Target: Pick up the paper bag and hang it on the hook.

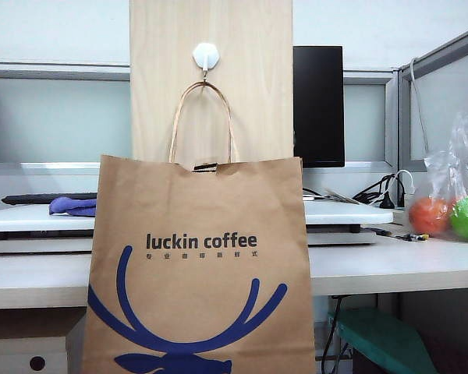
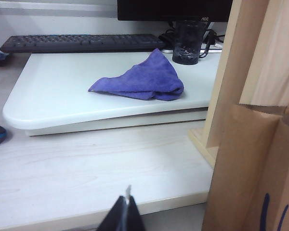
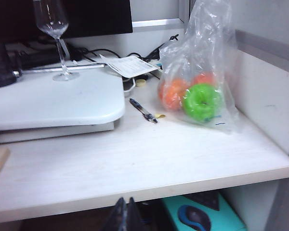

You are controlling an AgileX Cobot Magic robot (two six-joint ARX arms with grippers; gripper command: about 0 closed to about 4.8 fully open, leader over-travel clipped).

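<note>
Both pincers are closed and empty: left pincer (image 2: 126, 211) over the worktop (image 2: 86, 163) edge beside the paper bag (image 1: 199, 265), right pincer (image 3: 126, 214) before the plastic fruit bag (image 3: 200, 72). The paper bag hangs by its handle (image 1: 203, 117) from the hook (image 1: 206, 56) on the wooden board (image 1: 249, 78).

Purple cloth (image 2: 142, 82) on a white board (image 2: 77, 106).
Left hand (image 2: 126, 214) closed at six o'clock; paper bag (image 2: 250, 178) at four.

Paper bag (image 1: 199, 265) on hook (image 1: 206, 56)
</note>
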